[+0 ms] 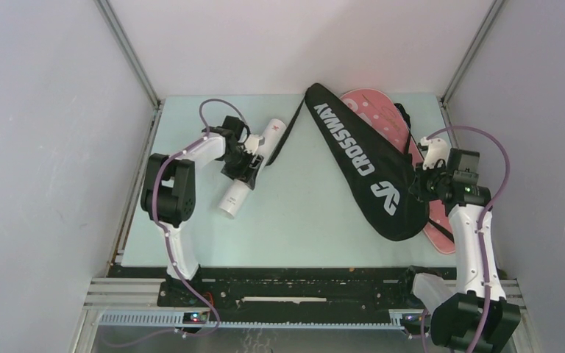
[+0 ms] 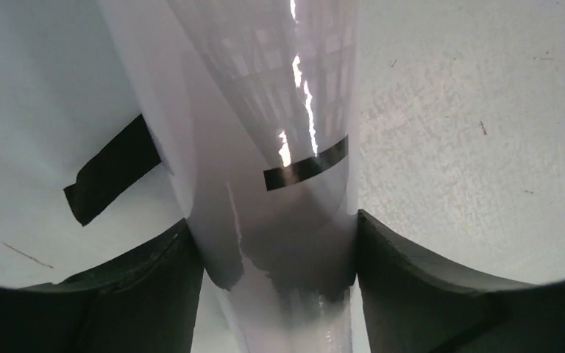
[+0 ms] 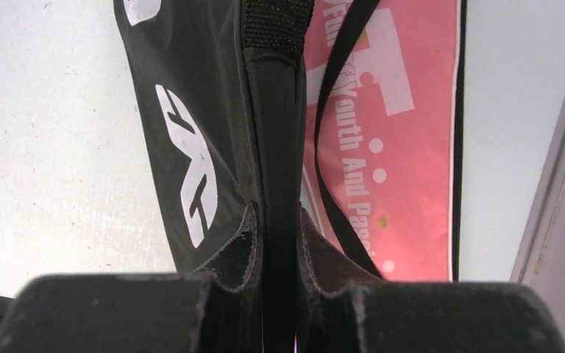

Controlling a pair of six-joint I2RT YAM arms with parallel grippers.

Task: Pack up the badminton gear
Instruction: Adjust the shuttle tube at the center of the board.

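White, slick tube (image 1: 233, 198) lies on the table's (image 1: 301, 228) left side, my left gripper (image 1: 243, 165) closing around it. It may slip and roll. My right gripper (image 3: 276, 232) pinches the black CROSSWAY cover's (image 1: 353, 158) edge.

long white tube (image 2: 294, 95): glossy smooth plastic, mirror-like reflections. black "CROSSWAY" racket cover (image 3: 206, 88): matt woven cloth, coarser webbing along edge. pink racket cover (image 3: 412, 132): smooth printed fabric, slight sheen. table (image 2: 471, 132): matt, faintly speckled. right gripper fingers (image 3: 235, 254): matt black, scuffed.
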